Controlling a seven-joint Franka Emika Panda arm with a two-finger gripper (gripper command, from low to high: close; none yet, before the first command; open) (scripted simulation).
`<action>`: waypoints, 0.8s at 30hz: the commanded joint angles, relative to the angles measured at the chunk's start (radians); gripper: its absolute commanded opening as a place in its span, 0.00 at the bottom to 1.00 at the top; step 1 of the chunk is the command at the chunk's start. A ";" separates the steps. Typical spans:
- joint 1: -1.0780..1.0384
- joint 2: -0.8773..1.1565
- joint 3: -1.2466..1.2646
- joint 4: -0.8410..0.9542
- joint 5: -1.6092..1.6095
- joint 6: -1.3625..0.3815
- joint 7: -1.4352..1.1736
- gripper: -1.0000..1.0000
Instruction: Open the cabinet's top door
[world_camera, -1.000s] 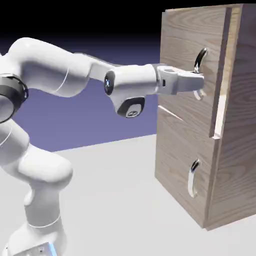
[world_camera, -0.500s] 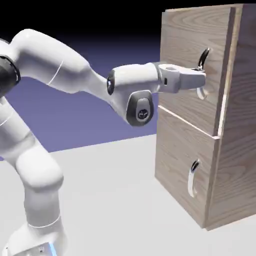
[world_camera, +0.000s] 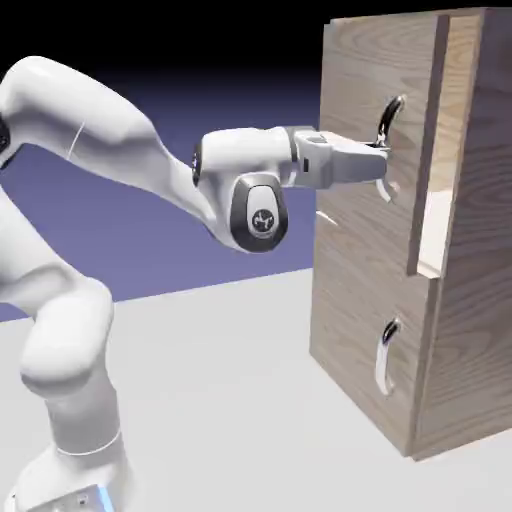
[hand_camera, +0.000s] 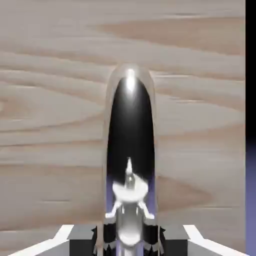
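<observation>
Upper right: hand (world_camera: 384, 150) clamped on top door's handle (world_camera: 389, 120) | door (world_camera: 375, 140) ajar | risk: fingertips slipping off curved bar if pull strays from hinge arc

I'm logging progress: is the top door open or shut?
Partly open: the top door stands away from the cabinet's side, exposing the interior.
</observation>
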 joint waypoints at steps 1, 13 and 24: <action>-0.036 -0.013 0.032 -0.008 0.001 0.000 0.017 0.00; -0.358 -0.197 0.240 -0.061 -0.204 -0.032 0.374 0.00; -0.347 -0.595 0.349 -0.193 -0.104 -0.345 0.490 0.00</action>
